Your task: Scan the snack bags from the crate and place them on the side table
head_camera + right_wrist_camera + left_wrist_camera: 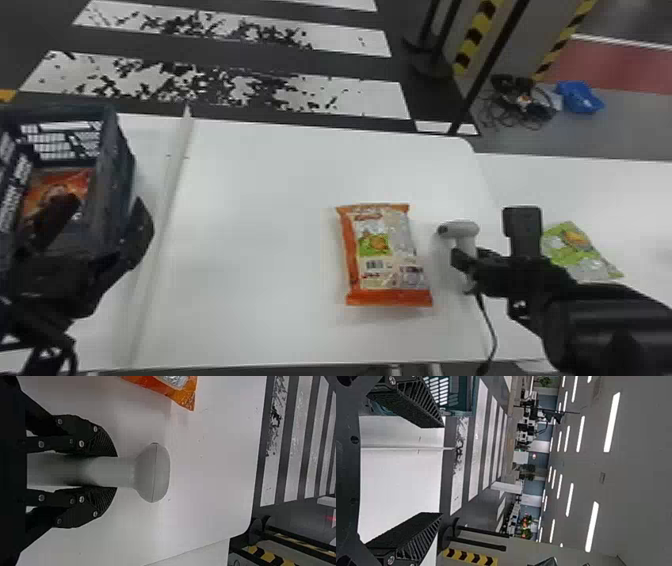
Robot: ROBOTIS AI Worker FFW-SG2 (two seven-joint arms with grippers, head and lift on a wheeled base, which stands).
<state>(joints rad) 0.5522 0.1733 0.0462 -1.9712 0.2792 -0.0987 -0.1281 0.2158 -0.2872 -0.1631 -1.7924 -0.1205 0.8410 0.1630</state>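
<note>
An orange snack bag (pixel 382 250) lies flat on the white table, its barcode label facing up. Right of it, my right gripper (pixel 485 250) is shut on the grey scanner (pixel 459 229); in the right wrist view the same gripper (pixel 115 471) clamps the handle of the scanner (pixel 153 473) from both sides. My left gripper (pixel 102 227) is at the near side of the dark crate (pixel 117 165), and another orange bag (pixel 75 182) is inside that crate. In the left wrist view, the left gripper (pixel 442 470) stands open with nothing between its fingers.
A green snack bag (pixel 580 250) lies on the side table (pixel 625 200) at the right, beyond the right gripper. A raised white strip (pixel 172 195) runs along the table beside the crate. The scanner's cable (pixel 489 320) hangs toward the near edge.
</note>
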